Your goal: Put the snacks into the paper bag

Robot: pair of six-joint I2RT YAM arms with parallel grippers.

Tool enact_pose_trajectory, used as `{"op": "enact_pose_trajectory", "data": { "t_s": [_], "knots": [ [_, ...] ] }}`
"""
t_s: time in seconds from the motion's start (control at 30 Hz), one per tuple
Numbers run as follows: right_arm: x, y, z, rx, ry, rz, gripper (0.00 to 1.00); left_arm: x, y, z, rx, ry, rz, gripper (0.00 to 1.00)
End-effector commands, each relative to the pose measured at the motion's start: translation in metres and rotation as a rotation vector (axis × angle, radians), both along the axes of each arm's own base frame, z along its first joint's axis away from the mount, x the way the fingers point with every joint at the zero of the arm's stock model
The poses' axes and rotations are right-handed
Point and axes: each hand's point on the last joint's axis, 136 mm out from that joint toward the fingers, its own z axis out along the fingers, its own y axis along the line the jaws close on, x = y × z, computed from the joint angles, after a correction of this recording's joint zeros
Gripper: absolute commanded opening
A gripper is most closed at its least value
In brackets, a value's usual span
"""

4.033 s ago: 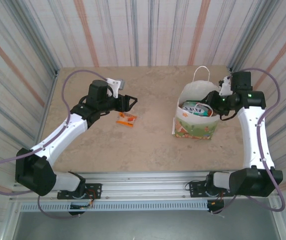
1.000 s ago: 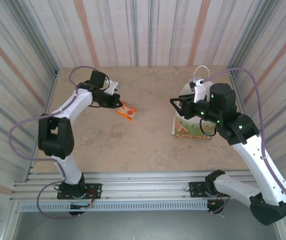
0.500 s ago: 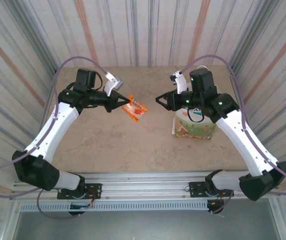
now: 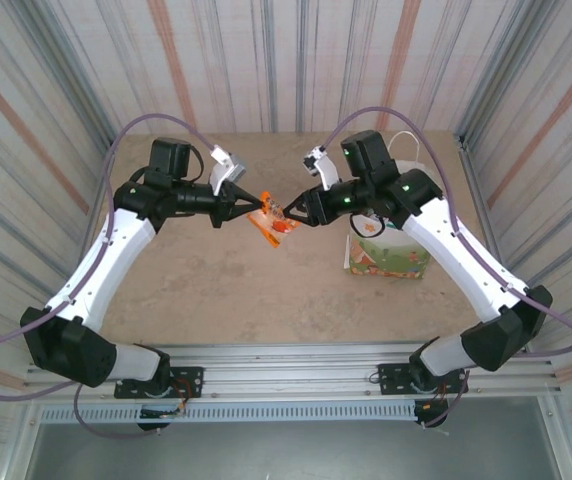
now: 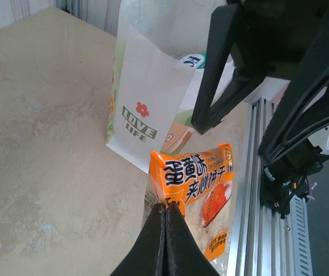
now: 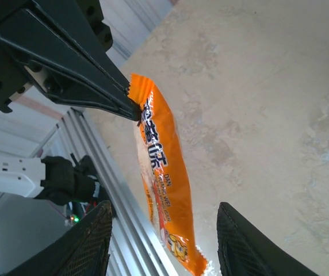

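Orange packet: we see it hanging in the air over the table, between the arms.
Left gripper: clamped tight on the packet's edge.
Right gripper: spread, one finger either side of the packet; no contact yet, we think.
Paper bag: upright on the table, beside the right arm.

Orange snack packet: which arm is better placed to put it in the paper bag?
Right: the right claw, open, straddles the orange snack packet pinched by the left claw; the paper bag stands on its side.
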Motion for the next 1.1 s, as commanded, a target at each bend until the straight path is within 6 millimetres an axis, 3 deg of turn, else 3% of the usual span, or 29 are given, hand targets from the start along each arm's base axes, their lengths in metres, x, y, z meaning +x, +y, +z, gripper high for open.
{"op": "enact_pose_trajectory", "data": {
  "t_s": [0.0, 0.2, 0.33, 0.53, 0.73, 0.83, 1.0, 1.07],
  "knots": [
    [-0.001, 0.004, 0.000, -0.031, -0.013, 0.028, 0.48, -0.009, -0.006, 0.012, -0.046, -0.024, -0.046, 0.00],
    [0.003, 0.012, -0.003, -0.040, -0.006, 0.057, 0.41, -0.010, -0.011, 0.014, -0.065, -0.022, -0.061, 0.00],
    [0.006, 0.010, -0.005, -0.056, -0.009, 0.045, 0.22, -0.007, -0.012, 0.014, -0.071, -0.024, -0.050, 0.00],
    [0.010, 0.003, 0.000, -0.073, -0.055, 0.005, 0.05, 0.003, -0.011, 0.009, -0.054, -0.027, -0.012, 0.00],
    [0.021, -0.009, 0.009, -0.057, -0.113, -0.075, 0.02, 0.019, -0.006, 0.009, -0.027, -0.053, 0.072, 0.49],
    [0.026, -0.017, 0.016, -0.039, -0.126, -0.118, 0.02, 0.028, -0.003, 0.008, -0.007, -0.057, 0.130, 0.63],
    [0.037, -0.048, 0.036, -0.007, -0.147, -0.248, 0.02, 0.042, 0.002, 0.005, -0.004, -0.026, 0.221, 0.71],
    [0.042, -0.070, 0.052, 0.029, -0.161, -0.329, 0.03, 0.046, 0.001, 0.001, -0.011, 0.002, 0.256, 0.73]
  ]
}}
